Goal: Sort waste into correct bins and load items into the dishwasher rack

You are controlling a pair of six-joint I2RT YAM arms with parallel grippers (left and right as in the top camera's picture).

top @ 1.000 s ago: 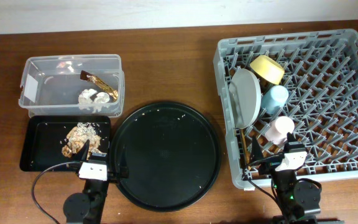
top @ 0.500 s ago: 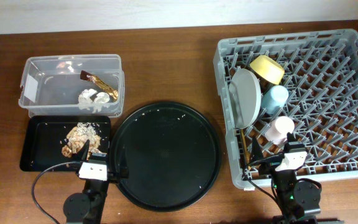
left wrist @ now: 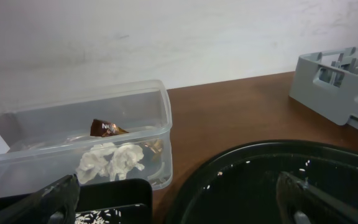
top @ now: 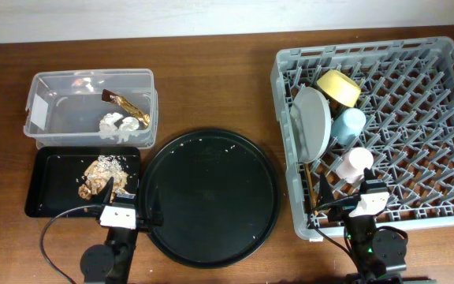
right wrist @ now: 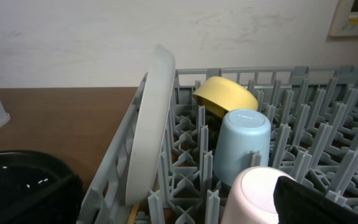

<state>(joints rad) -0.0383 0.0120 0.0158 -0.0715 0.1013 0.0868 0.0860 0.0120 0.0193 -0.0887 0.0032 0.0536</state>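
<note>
Rack: the big grey dishwasher rack (top: 369, 46) is set at the right edge of the bench.
Plate: the pale grey plate (top: 312, 122) is stood on its edge between the pegs, by the rack's left wall.
Bowl and cups: the yellow bowl (top: 338, 87) is tipped on its side toward the back edge. The blue cup (top: 348, 125) and then the pink cup (top: 354, 164) are placed in front of it.
Chopsticks: the wooden chopsticks (top: 312, 185) are laid in the rack, just in front of the plate.
Clear box: the clear box (top: 93, 73) is set near the back left corner. The shiny wrapper (top: 126, 105) and the white tissue wads (top: 117, 126) are kept in it.
Black bin: the shallow black tray (top: 50, 185) is set by the front left corner. The food scraps (top: 101, 173) are piled inside.
Round tray: the round black tray (top: 209, 197) is placed at the middle of the front edge.
Left gripper: the left gripper (left wrist: 179, 202) is held with its fingers wide apart. Nothing is held between them.
Right gripper: the right gripper (top: 367, 189) is held at the rack's front wall. Its fingers are wide apart, with nothing held between them.
</note>
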